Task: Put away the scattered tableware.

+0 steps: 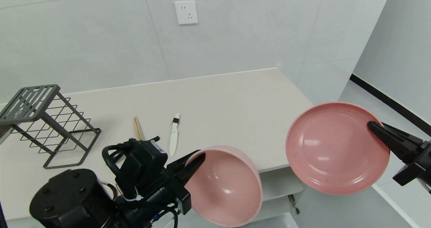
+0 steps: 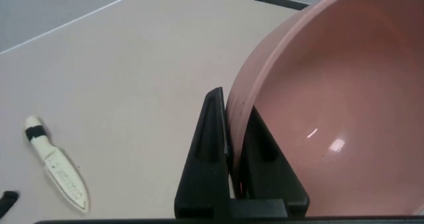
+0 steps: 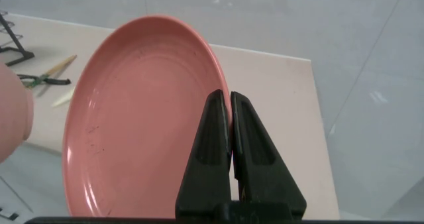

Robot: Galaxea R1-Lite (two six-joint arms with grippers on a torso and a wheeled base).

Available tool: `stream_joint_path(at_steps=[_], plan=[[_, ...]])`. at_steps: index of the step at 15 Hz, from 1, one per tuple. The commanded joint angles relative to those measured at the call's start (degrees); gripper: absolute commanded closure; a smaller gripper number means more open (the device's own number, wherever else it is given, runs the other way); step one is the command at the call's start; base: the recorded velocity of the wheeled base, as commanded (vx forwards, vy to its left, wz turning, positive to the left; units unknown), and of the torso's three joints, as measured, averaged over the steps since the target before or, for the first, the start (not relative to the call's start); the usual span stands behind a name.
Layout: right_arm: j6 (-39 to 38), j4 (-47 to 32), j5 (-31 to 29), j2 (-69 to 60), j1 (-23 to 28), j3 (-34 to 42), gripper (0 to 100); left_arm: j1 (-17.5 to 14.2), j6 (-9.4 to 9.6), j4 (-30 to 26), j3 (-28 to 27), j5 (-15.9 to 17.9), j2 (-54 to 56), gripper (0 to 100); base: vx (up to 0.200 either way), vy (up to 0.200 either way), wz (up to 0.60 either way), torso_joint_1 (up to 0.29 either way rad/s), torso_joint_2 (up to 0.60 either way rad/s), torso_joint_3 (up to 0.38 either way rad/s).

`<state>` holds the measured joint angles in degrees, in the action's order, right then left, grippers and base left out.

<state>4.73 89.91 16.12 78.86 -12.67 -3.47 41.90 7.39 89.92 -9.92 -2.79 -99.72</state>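
Holding each piece only by its rim is the weak point, I think: the left gripper [image 1: 199,158] is clamped on the edge of the pink bowl [image 1: 225,187], and the right gripper [image 1: 371,125] is clamped on the edge of the pink plate [image 1: 333,147]. Both pieces stand tilted on edge, with the inside turned toward the robot. The bowl hangs at the near edge of the counter [image 1: 229,100], partly past it. The plate is in the air beyond the counter's right end, over the floor [image 1: 397,204]. With such a thin grip on smooth ware, a quick swing or a stop could let a piece turn between the fingers or slip out — and the plate would then fall to the floor, not on the counter. The two pieces are also near each other, so a careless move could knock them together. On the counter lie a white knife [image 1: 174,135] and chopsticks [image 1: 137,128], just beside each other. A dark wire rack [image 1: 50,120] stands farther to the left, and a low pass toward it could sweep these small things. The counter is pale and smooth; behind it is a light tiled wall [image 1: 84,36] with a socket [image 1: 186,12].
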Motion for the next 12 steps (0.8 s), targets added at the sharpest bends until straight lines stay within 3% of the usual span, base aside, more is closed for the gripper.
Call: stream_joint_path(at_steps=[1,6,12], plan=[[0.02,0.09,0.5,0.77,-0.34,1.01,100,2.66,0.08,0.08,0.08,-0.02,-1.44,100,0.0,0.0,0.0,-0.08,0.2,0.095],[0.54,0.09,0.67,1.47,-4.65,3.39,100,3.72,0.87,0.08,0.08,-0.02,-3.03,100,0.0,0.0,0.0,-0.142,0.28,0.141],[2.56,0.09,0.67,2.61,-4.91,3.47,100,5.39,1.05,0.08,0.34,-0.11,-4.34,100,0.0,0.0,0.0,-0.146,0.29,0.137]])
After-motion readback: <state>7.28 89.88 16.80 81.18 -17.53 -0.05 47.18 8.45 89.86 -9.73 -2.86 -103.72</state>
